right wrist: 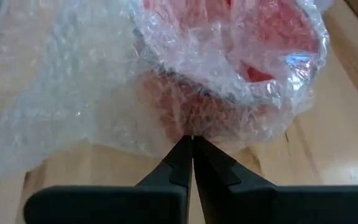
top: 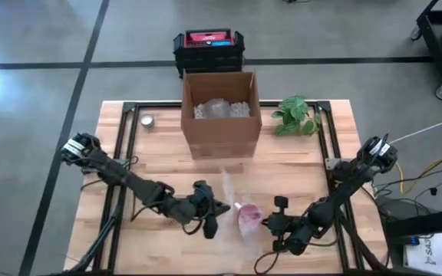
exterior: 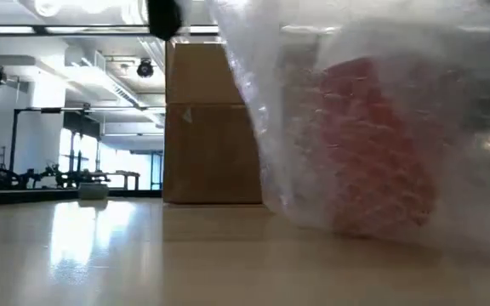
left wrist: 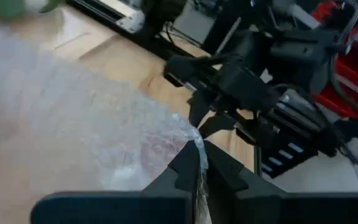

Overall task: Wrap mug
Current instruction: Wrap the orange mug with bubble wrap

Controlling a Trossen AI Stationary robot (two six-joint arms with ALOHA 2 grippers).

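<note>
A red mug (top: 248, 215) lies on the wooden table near its front edge, covered in clear bubble wrap (top: 229, 192); a loose end of the sheet trails toward the cardboard box. In the low view the wrapped mug (exterior: 373, 144) rests on the tabletop. My left gripper (top: 210, 220) is on the mug's left, shut on the wrap. My right gripper (top: 271, 225) is on the mug's right, also shut on the wrap. The right wrist view looks into the mug's open mouth (right wrist: 253, 37) through the wrap. My left gripper pinches a bunched bit of the bubble wrap (left wrist: 194, 140) between its two fingers, coming level from the table's left. The wrap spreads away from the fingertips over the mug. My right gripper pinches a gathered fold of wrap (right wrist: 190, 127) against the mug's side, level from the table's right. The mug stays on the table.
An open cardboard box (top: 221, 115) with packing material stands at the table's far middle. A green plant (top: 296, 115) is to its right and a small round tin (top: 147, 119) at far left. A black and red crate (top: 208, 46) sits beyond the table.
</note>
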